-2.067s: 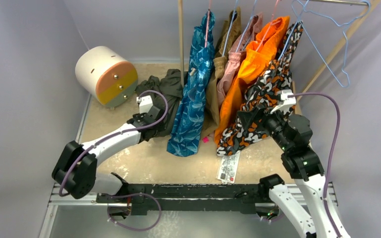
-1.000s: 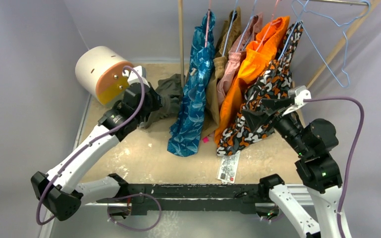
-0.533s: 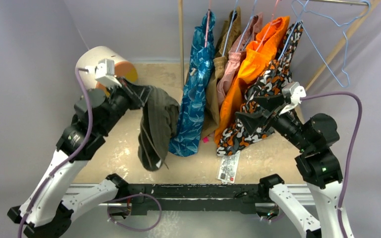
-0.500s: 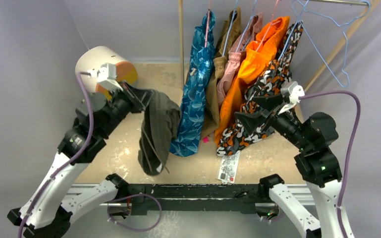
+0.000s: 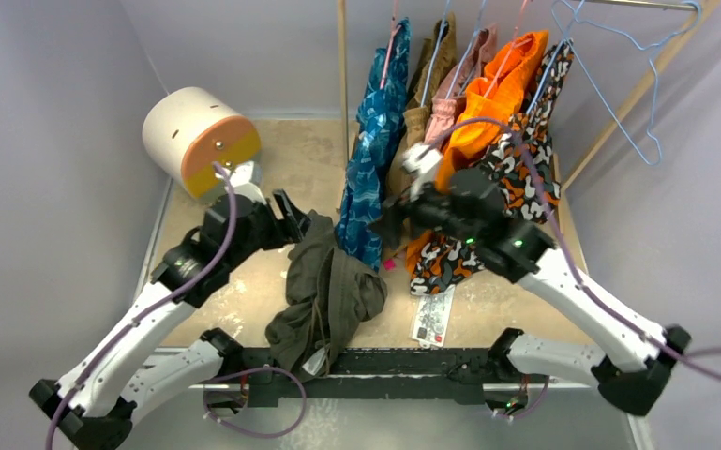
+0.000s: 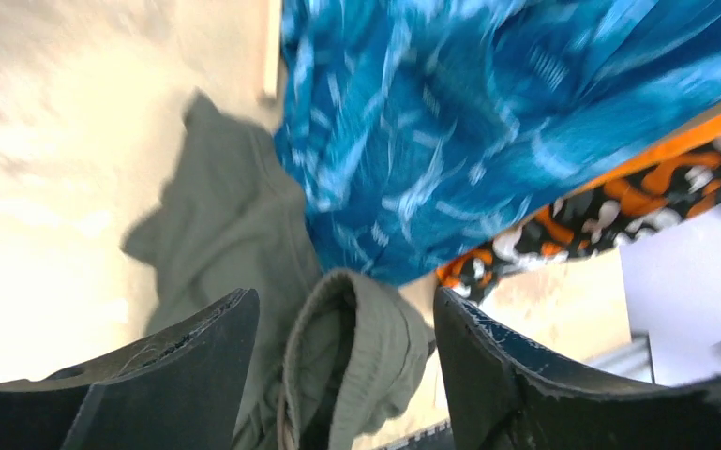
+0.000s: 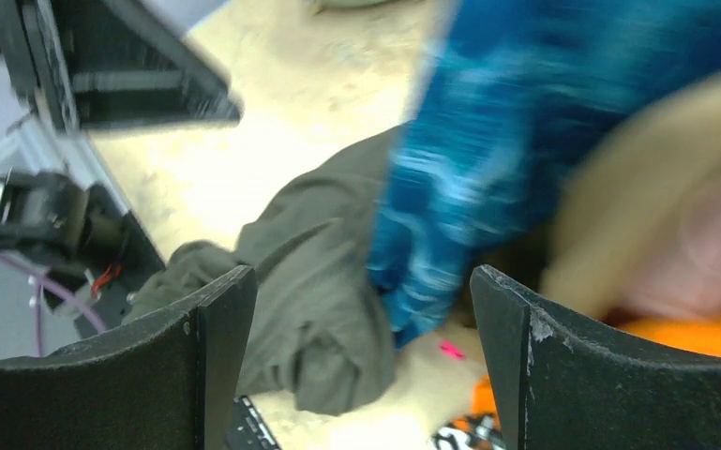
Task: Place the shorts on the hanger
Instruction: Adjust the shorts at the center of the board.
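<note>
The dark olive shorts [image 5: 323, 298] lie crumpled on the table by its near edge, partly over the black rail. My left gripper [image 5: 298, 217] hovers well above their upper end, jaws open. In the left wrist view the shorts lie well below the fingers [image 6: 183, 375], with nothing between them. My right gripper [image 5: 386, 223] is open and reaches left against the hanging blue patterned shorts [image 5: 375, 159]. Its wrist view shows the olive shorts [image 7: 309, 281] below. The light-blue hanger [image 5: 619, 84] hangs bare on the rail at the top right.
Several garments hang from the rail: blue patterned, tan, pink, orange [image 5: 488, 103] and an orange-black print [image 5: 516, 178]. A wooden pole [image 5: 342, 66] stands to the left of them. A white cylinder with an orange-yellow face [image 5: 202, 141] sits back left. A card [image 5: 431, 314] lies near the front.
The left gripper opened and the shorts dropped from it to the table's near edge. The right arm swung left across the hanging clothes to the blue patterned shorts.
</note>
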Available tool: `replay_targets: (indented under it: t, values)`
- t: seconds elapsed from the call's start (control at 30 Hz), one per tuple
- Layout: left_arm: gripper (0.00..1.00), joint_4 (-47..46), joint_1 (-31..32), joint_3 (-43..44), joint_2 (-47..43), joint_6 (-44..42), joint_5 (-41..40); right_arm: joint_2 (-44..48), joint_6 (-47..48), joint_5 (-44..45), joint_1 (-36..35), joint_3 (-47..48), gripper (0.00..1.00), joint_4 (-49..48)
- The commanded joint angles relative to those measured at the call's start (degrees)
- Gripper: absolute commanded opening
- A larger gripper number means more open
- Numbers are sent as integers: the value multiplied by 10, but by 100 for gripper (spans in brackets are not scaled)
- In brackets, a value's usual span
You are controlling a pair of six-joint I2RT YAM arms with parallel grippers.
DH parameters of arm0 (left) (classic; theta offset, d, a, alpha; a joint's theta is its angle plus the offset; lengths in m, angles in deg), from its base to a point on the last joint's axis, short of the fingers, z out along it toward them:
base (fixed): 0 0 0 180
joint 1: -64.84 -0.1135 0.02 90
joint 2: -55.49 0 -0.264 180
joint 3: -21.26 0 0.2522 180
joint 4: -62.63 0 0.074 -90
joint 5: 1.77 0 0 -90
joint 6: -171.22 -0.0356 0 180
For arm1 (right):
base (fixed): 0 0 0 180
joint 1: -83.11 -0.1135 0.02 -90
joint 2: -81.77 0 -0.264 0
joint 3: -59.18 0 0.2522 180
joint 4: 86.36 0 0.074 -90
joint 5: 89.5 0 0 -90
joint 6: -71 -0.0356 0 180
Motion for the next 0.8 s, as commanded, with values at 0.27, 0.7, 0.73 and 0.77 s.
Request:
replay_targets:
  t: [0.27,0.7,0.73,0.77]
  values:
    - [66,49,0,63,-116,-70,-286,-106,-29,213,-239,17,82,-95]
    - [62,19,0,-3,-103,-62,-311,-215,-185,390,-318,-45,85,-106]
    - [62,17,0,-8,-104,-63,-309,-228,-192,394,-318,-39,87,-99]
    - [62,14,0,-12,-105,-66,-303,-242,-207,401,-318,-31,88,-85]
